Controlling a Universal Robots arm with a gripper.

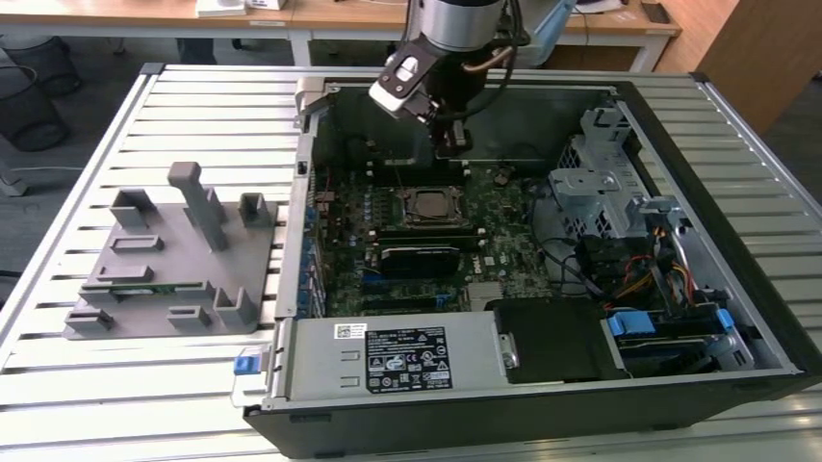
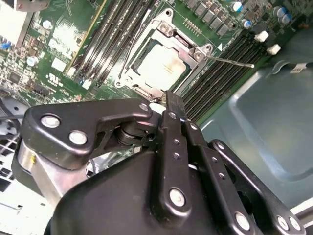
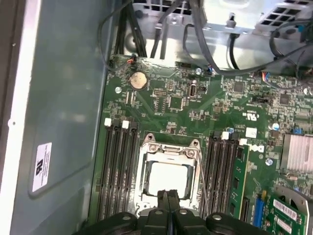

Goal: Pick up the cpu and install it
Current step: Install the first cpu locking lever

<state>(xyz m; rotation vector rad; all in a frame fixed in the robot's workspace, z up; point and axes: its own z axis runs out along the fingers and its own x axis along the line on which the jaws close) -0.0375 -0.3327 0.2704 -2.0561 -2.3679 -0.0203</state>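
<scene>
The cpu (image 1: 424, 205) lies flat in the metal socket frame (image 3: 146, 147) on the green motherboard, its silver top showing in both wrist views (image 2: 164, 63) (image 3: 168, 177). My gripper (image 1: 449, 146) hangs inside the open computer case, above the board and a little behind the socket in the exterior view. Its two black fingers (image 3: 163, 201) are pressed together with nothing between them. The fingertips (image 2: 171, 100) stand just off the socket's edge, clear of the chip. The thin socket lever (image 2: 230, 61) sticks out to one side.
A grey plastic holder block (image 1: 173, 260) with upright posts stands on the slatted table at the exterior view's left, a green memory stick (image 1: 148, 287) lying in it. Memory slots (image 3: 117, 171) flank the socket. Drive cages and cables (image 1: 617, 192) crowd the case's right side.
</scene>
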